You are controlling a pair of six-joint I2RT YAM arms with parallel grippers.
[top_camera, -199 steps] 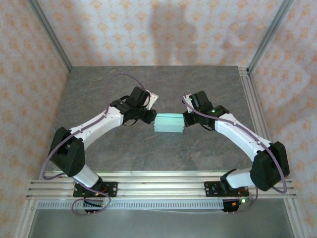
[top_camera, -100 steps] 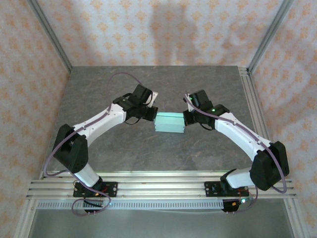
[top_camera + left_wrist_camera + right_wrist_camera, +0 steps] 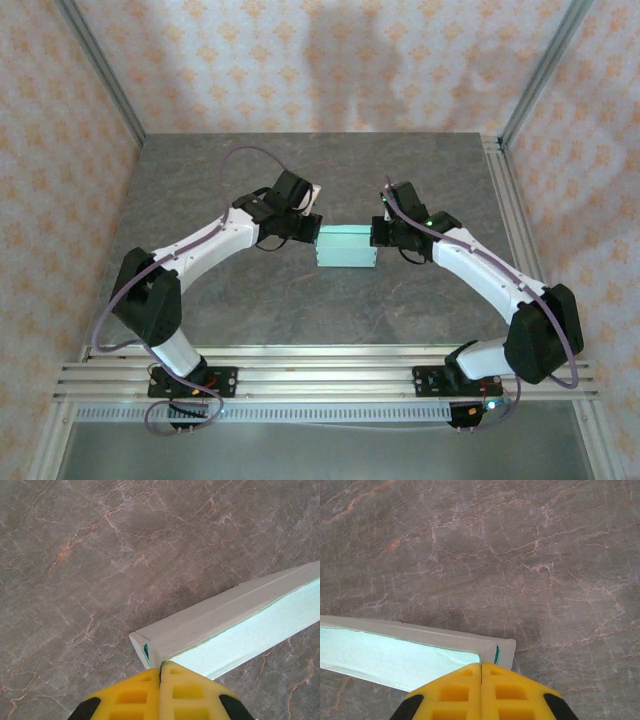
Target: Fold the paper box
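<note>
Mint-green paper box [image 3: 345, 246] on grey tabletop [image 3: 300, 310] between left gripper [image 3: 312, 232] and right gripper [image 3: 376, 232], both closed.

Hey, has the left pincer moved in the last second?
Yes. The left pincer shifted slightly right, toward the table's right rail, at the paper box's end.

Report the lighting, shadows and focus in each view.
Top external: even soft light, a faint broad shadow on the back wall, paper box sharp. Left wrist: the box's mint face bright, table veins crisp. Right wrist: a soft shadow on the table beside the box, no glare.
</note>
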